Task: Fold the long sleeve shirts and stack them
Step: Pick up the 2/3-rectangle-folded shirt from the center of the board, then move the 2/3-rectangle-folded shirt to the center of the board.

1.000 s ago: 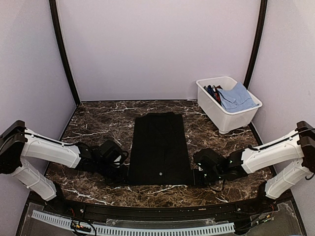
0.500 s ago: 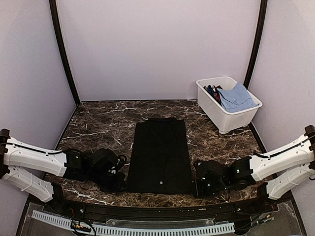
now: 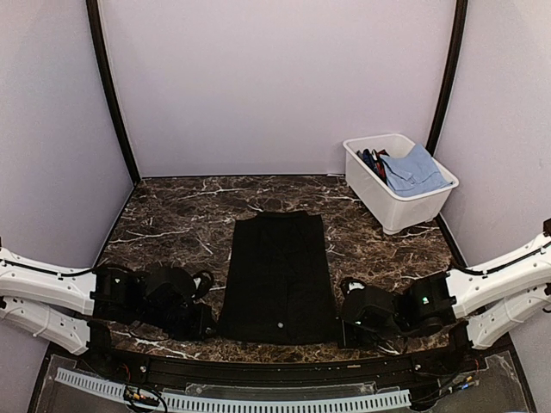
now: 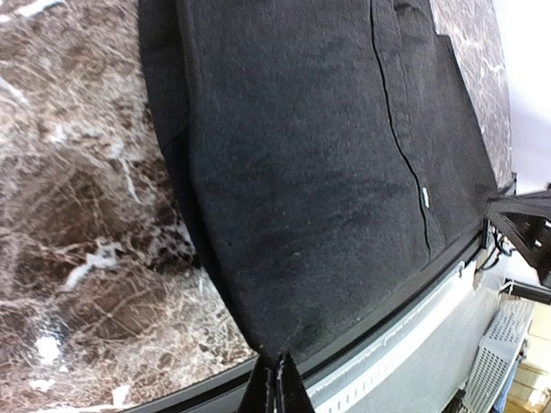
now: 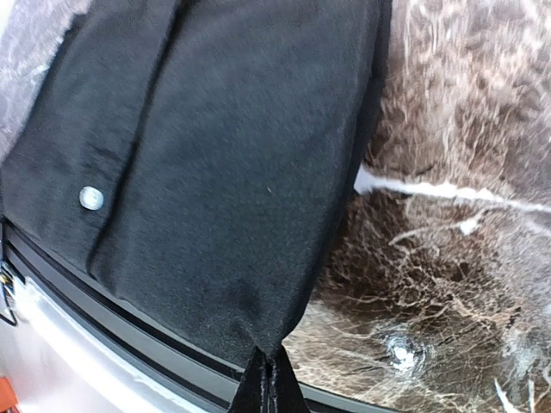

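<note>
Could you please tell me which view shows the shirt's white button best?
The right wrist view: the button sits large and clear on the black shirt. The top external view gives only a tiny dot; the left wrist view shows just an unclear white speck.

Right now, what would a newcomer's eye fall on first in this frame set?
The black shirt, folded into a long strip, lies down the middle of the dark marble table. The left gripper and right gripper are each shut on one of its near corners, at the table's near edge. A white bin holding a blue cloth sits at the far right.
</note>
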### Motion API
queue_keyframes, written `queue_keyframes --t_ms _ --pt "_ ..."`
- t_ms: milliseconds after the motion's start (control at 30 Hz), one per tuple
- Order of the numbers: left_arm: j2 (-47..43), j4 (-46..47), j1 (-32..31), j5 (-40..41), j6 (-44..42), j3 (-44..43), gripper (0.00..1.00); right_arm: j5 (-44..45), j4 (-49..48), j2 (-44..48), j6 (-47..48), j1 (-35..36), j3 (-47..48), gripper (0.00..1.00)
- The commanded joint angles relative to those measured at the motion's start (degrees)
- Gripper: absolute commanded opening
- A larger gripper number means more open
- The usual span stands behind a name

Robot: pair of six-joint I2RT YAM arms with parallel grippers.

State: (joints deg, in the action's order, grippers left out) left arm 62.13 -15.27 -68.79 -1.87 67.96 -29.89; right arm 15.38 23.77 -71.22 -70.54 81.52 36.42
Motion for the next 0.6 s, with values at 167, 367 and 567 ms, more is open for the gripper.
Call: queue_keyframes --t_ms 167,367,567 --pt "1.7 -1.5 3.9 3.3 -6.4 -6.5 0.0 6.2 3.4 0.6 6.7 -4.3 11.0 0.0" --pt "10.5 4.4 19.2 -7.8 -18.3 -16.3 0.0 -1.1 -2.7 -4.3 18.5 -19.7 17.4 0.0" --pt "32.3 12.2 34.4 -17.8 -28.2 -33.1 0.0 -11.4 -10.3 -21.9 29.8 -39.1 30.2 0.0"
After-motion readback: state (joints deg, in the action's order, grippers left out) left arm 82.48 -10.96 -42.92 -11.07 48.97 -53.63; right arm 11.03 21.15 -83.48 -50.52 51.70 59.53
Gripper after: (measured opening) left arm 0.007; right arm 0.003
